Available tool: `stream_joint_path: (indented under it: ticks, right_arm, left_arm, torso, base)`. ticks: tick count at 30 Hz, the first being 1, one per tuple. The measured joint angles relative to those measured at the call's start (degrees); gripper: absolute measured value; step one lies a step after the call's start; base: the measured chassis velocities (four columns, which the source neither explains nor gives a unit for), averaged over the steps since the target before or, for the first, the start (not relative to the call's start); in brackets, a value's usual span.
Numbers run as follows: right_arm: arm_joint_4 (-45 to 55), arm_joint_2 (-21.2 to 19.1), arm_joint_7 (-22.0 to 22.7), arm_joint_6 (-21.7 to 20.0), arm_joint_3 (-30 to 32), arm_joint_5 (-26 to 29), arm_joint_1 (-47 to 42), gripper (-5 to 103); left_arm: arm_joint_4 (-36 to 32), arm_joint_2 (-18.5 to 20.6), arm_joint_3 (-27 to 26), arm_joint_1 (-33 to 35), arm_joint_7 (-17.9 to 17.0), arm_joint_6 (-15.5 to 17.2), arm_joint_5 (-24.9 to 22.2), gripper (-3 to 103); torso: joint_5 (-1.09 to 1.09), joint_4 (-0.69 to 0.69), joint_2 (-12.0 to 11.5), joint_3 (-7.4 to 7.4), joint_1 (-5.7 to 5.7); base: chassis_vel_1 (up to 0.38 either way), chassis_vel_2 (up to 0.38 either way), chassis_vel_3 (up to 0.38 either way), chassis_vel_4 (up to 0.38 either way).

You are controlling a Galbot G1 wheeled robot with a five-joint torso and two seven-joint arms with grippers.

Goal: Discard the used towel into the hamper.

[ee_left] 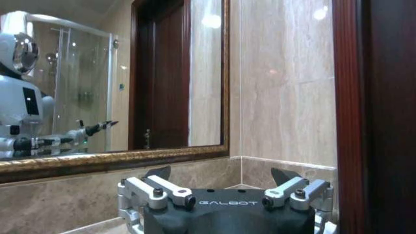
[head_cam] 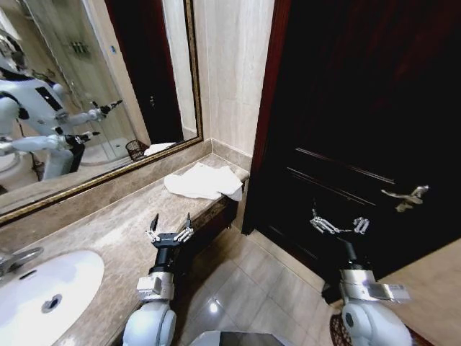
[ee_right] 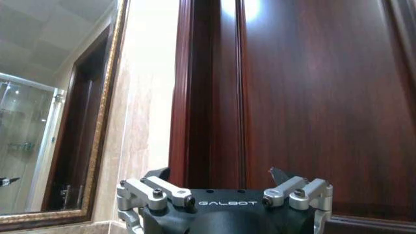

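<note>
Hovering over the marble counter (head_cam: 108,231), the left gripper (head_cam: 170,229) points ahead with its fingers spread wide and nothing between them. Straight beyond its fingertips, farther along the counter and well apart from it, lies the white towel (head_cam: 204,182), crumpled in a loose heap near the counter's far end, one corner draping over the front edge. Behind the gripper and to its left sits the white sink basin (head_cam: 50,285). In the left wrist view the same gripper (ee_left: 224,181) faces the gilt-framed mirror (ee_left: 117,83) and the beige tiled wall (ee_left: 286,87).

Right gripper (head_cam: 340,224) hangs over the tiled floor (head_cam: 252,288), its fingers also parted and empty, aimed at the dark wooden door (head_cam: 360,122). The door's metal lever handle (head_cam: 405,195) is ahead of it and off to its right. From the right wrist view, that gripper (ee_right: 221,181) looks up at the door panels and frame.

Hamper: a dark woven rim (head_cam: 338,330) shows just beside the right arm's base, low on the floor, behind the right gripper; cut off by the arm, so its shape cannot be told.
</note>
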Motion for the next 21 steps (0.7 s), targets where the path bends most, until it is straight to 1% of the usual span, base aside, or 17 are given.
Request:
stream_joint_path:
  ticks: [2,4,6,7,8,9,10,12,13,14,15,16,17,21]
  right_arm:
    - [-0.04,0.04,0.00,0.00,0.02,-0.01,0.02,100]
    - [-0.25,0.13,0.06,0.37,-0.03,-0.01,0.04,100]
    - [-0.48,0.10,0.19,1.11,-0.16,0.05,0.14,100]
    - [-0.76,0.05,0.31,1.92,-0.27,0.16,0.31,100]
    - [-0.95,-0.01,0.30,2.53,-0.27,0.24,0.38,100]
    - [-1.12,-0.06,0.19,2.96,-0.23,0.27,0.39,100]
    - [-1.12,-0.06,0.19,2.96,-0.23,0.27,0.39,100]
    - [-1.58,-0.15,-0.47,3.59,-0.15,0.40,0.24,100]
    - [-1.82,-0.17,-0.97,3.86,-0.15,0.45,0.17,100]
    - [-1.82,-0.17,-0.97,3.86,-0.15,0.45,0.17,100]
    - [-2.15,-0.19,-1.69,4.20,-0.15,0.47,0.07,100]
    - [-2.45,-0.19,-2.20,4.52,-0.13,0.48,-0.15,100]
    - [-2.45,-0.19,-2.20,4.52,-0.13,0.48,-0.15,100]
    - [-3.03,-0.46,-2.66,4.86,0.16,0.51,-0.51,100]
  left_arm:
    - [0.04,0.00,-0.02,0.00,-0.02,0.00,-0.10,100]
    - [0.21,0.01,-0.07,-0.14,-0.05,0.11,-0.48,100]
    - [0.29,0.00,-0.10,-0.21,-0.06,0.22,-0.68,100]
    - [0.41,-0.01,-0.16,-0.31,-0.09,0.47,-0.88,100]
    - [0.57,-0.01,-0.25,-0.46,-0.13,0.90,-1.15,100]
    - [0.78,0.00,-0.39,-0.62,-0.18,1.62,-1.53,100]
    - [0.78,0.00,-0.39,-0.62,-0.18,1.62,-1.53,100]
    - [1.47,-0.01,-0.73,-1.37,-0.56,3.82,-3.48,100]
    - [1.92,0.00,-0.87,-1.69,-0.67,4.47,-4.56,100]
    - [1.92,0.00,-0.87,-1.69,-0.67,4.47,-4.56,100]
    - [2.50,0.01,-1.03,-2.06,-0.82,5.21,-5.63,100]
    - [3.08,0.01,-1.16,-2.49,-0.90,5.99,-6.34,100]
    - [3.08,0.01,-1.16,-2.49,-0.90,5.99,-6.34,100]
    - [5.43,0.00,-1.23,-4.79,-0.95,9.17,-8.16,100]
  torso:
    - [0.04,0.01,0.00,0.00,0.00]
    - [-0.04,-0.04,-0.02,0.02,0.06]
    - [-0.02,-0.03,-0.02,0.02,0.05]
    - [0.05,0.00,-0.02,0.01,0.04]
    - [0.04,0.00,-0.02,0.02,0.05]
    - [-0.04,0.00,-0.03,0.02,0.07]
    - [-0.04,0.00,-0.03,0.02,0.07]
    - [0.04,0.00,-0.03,0.02,0.06]
    - [0.01,-0.04,-0.03,0.02,0.04]
    - [0.01,-0.04,-0.03,0.02,0.04]
    - [-0.03,-0.04,-0.02,0.01,0.02]
    - [0.00,-0.02,-0.01,0.00,0.00]
    - [0.00,-0.02,-0.01,0.00,0.00]
    - [0.01,-0.01,0.01,-0.01,-0.03]
  base:
    - [-0.207,0.196,0.220,-0.201]
    - [-0.202,0.177,0.209,-0.217]
    - [-0.209,0.168,0.186,-0.178]
    - [-0.147,0.213,0.186,-0.178]
    - [-0.147,0.213,0.184,-0.130]
    - [-0.107,0.127,0.184,-0.067]
    - [-0.107,0.127,0.184,-0.067]
    - [-0.076,0.112,0.022,-0.038]
    - [-0.041,0.057,-0.012,-0.021]
    - [-0.041,0.057,-0.012,-0.021]
    - [0.000,0.000,0.000,0.000]
    - [0.000,0.000,0.000,0.000]
    - [0.000,0.000,0.000,0.000]
    - [0.047,-0.032,-0.031,0.036]
